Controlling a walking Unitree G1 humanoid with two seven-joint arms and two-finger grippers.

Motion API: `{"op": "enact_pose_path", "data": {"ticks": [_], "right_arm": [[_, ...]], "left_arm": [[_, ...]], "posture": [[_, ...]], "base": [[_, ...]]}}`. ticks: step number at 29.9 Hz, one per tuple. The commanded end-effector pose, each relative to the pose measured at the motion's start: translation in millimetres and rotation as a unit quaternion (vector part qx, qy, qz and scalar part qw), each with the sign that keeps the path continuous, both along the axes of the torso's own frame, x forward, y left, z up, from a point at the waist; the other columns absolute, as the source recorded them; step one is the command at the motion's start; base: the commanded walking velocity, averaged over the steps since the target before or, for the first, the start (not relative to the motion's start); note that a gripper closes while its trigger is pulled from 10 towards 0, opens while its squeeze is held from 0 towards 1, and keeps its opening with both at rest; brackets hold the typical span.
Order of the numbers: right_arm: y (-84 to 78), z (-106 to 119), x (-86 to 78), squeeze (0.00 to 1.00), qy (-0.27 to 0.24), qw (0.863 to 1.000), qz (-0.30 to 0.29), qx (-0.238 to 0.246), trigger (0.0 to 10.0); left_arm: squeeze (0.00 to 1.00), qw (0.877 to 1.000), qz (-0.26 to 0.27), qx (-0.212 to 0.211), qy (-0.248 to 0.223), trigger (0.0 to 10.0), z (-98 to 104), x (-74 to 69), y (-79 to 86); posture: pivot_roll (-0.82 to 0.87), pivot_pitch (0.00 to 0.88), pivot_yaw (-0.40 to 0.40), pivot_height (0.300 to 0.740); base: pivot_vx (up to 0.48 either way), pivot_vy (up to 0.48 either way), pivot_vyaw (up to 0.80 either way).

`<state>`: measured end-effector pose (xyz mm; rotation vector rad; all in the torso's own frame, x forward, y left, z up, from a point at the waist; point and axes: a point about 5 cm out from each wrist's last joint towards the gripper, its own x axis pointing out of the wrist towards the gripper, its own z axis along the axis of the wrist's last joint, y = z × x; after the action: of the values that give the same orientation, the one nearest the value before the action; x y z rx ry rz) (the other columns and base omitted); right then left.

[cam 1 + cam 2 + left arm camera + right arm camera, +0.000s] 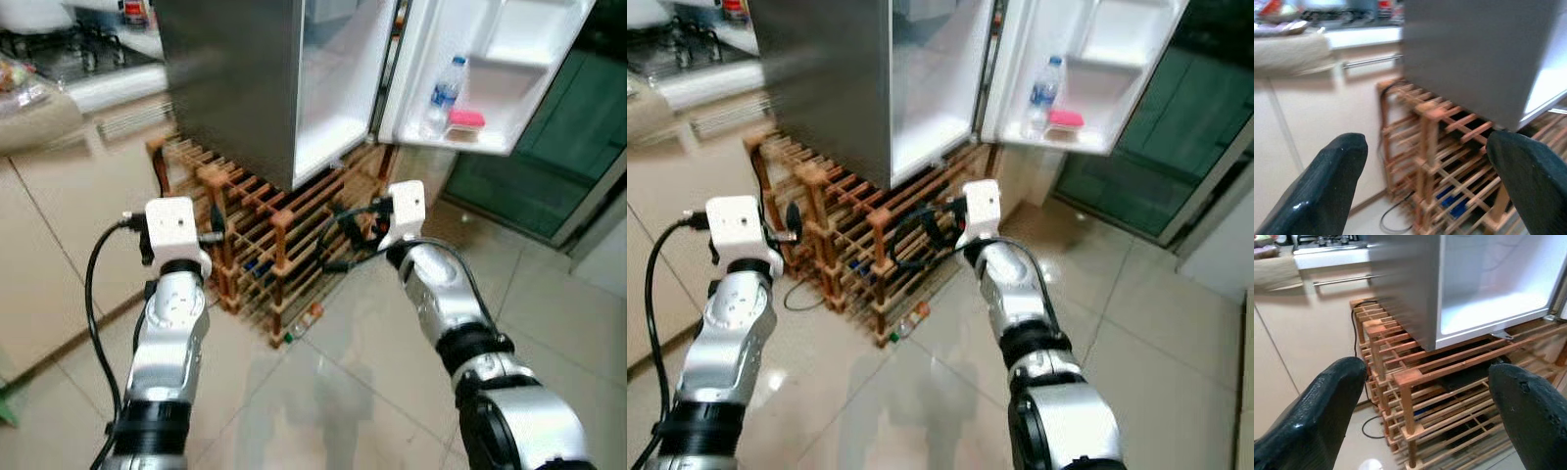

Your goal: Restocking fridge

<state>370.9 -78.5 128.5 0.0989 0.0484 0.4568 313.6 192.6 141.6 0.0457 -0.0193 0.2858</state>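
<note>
1. The tall grey steel fridge [245, 78] stands on a slatted wooden rack [265, 245], its white door [490, 69] swung open toward the robot's right.
2. On the bottom shelf of that door, a clear plastic water bottle [443, 95] stands upright at the inner end, with a flat pink pack [466, 118] just beside it.
3. The left gripper [1425, 166] is spread wide and carries nothing; the right gripper [1425, 401] is likewise wide and bare.
4. The fridge's open cavity lies ahead and above both grippers; the right arm is nearer the door shelf.
5. Something small, possibly a bottle, lies on the tiled floor [372, 372] at the rack's front corner.
</note>
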Motion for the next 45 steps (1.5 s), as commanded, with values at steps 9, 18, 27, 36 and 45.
{"op": "enact_pose_path", "data": {"ticks": [9, 18, 27, 36, 45], "right_arm": [[-18.0, 0, 1.3, 0.00, -0.010, 0.999, -0.036, -0.010, 10.0], [-15.6, 1, 0.8, 0.01, -0.022, 0.999, -0.025, -0.025, 10.0], [-7.4, 2, -1.6, 0.14, -0.045, 0.998, -0.005, -0.054, 10.0], [-6.3, 4, -1.5, 0.13, -0.052, 0.997, 0.000, -0.061, 10.0], [-4.7, 6, -0.4, 0.14, -0.055, 0.997, 0.005, -0.058, 10.0]], "left_arm": [[0.00, 1.000, -0.024, -0.011, -0.013, 10.0, 1, -2.2, -0.3], [0.00, 0.999, -0.038, -0.016, -0.019, 10.0, 1, -2.5, -6.0], [0.00, 0.999, -0.040, -0.010, -0.017, 10.0, 1, -1.7, -5.8], [0.00, 0.998, -0.059, -0.001, -0.022, 10.0, 4, -2.8, -6.5], [0.00, 1.000, -0.026, -0.014, -0.010, 10.0, 2, -3.6, -4.2]], "posture": [[-0.01, 0.000, -0.036, 0.740], [-0.01, 0.000, -0.043, 0.740], [0.00, 0.000, -0.040, 0.740], [0.00, 0.000, -0.034, 0.740], [-0.01, 0.000, -0.034, 0.740]], "base": [[0.000, 0.000, 0.38], [0.000, 0.000, 0.51], [0.000, 0.000, 0.69], [0.000, 0.000, 0.71], [0.295, -0.375, 0.67]]}}
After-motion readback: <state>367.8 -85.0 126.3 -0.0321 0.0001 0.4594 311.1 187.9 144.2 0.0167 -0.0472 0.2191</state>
